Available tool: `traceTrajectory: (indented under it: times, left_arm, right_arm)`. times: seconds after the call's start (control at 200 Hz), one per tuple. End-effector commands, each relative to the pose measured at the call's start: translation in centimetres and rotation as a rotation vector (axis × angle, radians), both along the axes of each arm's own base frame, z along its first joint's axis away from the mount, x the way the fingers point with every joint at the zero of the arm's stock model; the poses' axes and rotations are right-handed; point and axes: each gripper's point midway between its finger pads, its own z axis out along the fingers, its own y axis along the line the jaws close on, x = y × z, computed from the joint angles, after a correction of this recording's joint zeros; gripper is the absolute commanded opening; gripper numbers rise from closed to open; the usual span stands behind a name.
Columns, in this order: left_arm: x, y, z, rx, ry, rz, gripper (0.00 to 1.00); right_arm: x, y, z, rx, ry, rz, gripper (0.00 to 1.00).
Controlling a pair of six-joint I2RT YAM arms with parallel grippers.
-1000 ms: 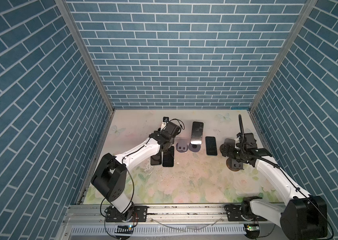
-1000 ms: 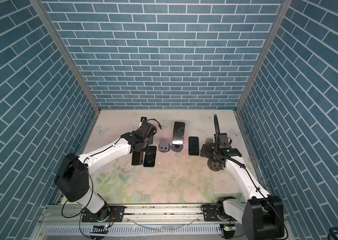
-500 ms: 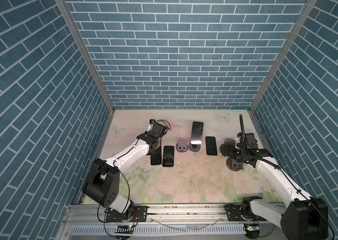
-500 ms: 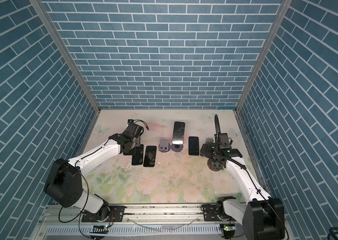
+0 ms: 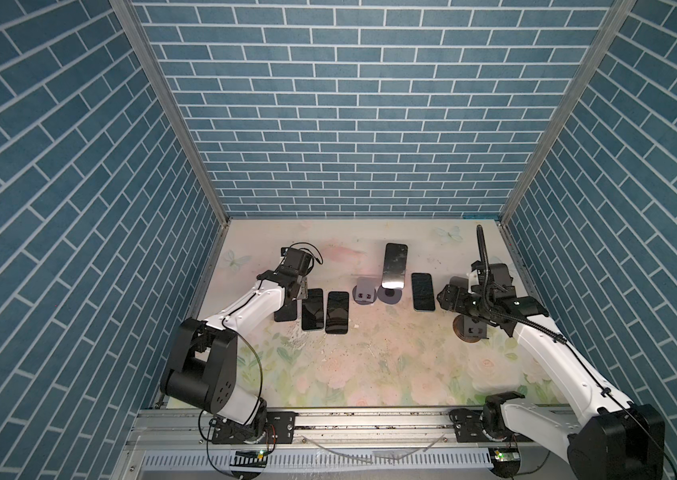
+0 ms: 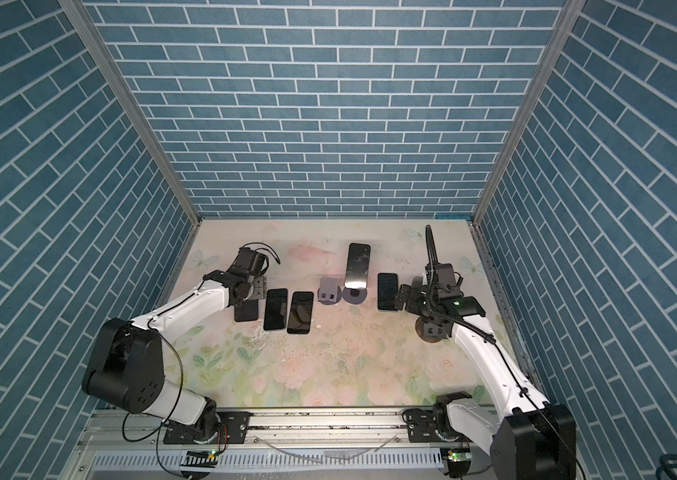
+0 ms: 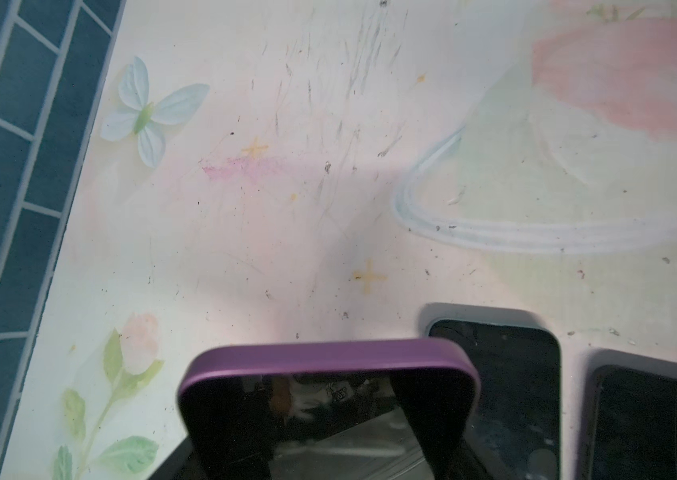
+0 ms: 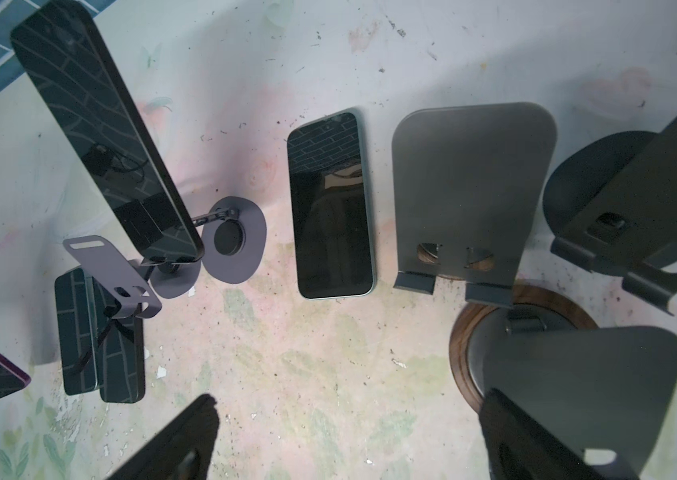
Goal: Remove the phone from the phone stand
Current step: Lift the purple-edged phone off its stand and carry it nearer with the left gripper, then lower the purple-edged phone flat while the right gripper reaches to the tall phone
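Holding item one: purple-cased phone (image 7: 328,357), tilted low over table (image 5: 370,365), clamped in left gripper (image 5: 296,291), evidently for laying beside two flat phones (image 5: 312,309). Item two: upright phone (image 5: 394,264), leaning on grey stand (image 5: 390,296), not yet lifted. Right gripper (image 5: 449,298), jaws spread, empty, just beside another flat phone (image 5: 423,291), likely freed for that upright one.

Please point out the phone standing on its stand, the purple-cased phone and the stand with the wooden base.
phone on stand (image 5: 395,266): a top view, middle of its glossy face.
purple-cased phone (image 7: 328,355): left wrist view, purple top edge.
wooden-base stand (image 8: 458,353): right wrist view, wooden rim.
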Motion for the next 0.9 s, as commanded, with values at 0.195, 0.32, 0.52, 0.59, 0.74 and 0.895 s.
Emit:
traceTrajectory:
  times: [0.195,0.32,0.52,0.59,0.74,0.895]
  left_arm:
    - [-0.9,1.8,-1.0,-0.048,0.047,0.013,0.66]
    - [-1.0,2.1,-1.9,-0.068,0.071,0.019,0.66]
    - [-0.9,2.0,-3.2,-0.103,0.098,0.015,0.66]
    - [-0.9,1.9,-3.6,-0.108,0.109,0.014,0.66]
    - [-0.9,1.7,-4.6,-0.118,0.138,0.013,0.66]
    - [-0.9,1.8,-5.7,-0.116,0.17,0.025,0.66]
  right_arm:
    - [0.7,1.8,3.6,0.019,-0.079,0.012,0.99]
    - [0.8,2.5,3.7,0.01,-0.082,0.021,0.99]
    - [0.9,3.7,3.5,-0.011,-0.074,0.042,0.99]
    - [1.1,4.1,3.4,-0.015,-0.072,0.045,0.99]
    - [1.4,5.0,3.2,-0.018,-0.068,0.055,0.99]
    - [1.8,6.0,3.0,-0.027,-0.063,0.071,0.99]
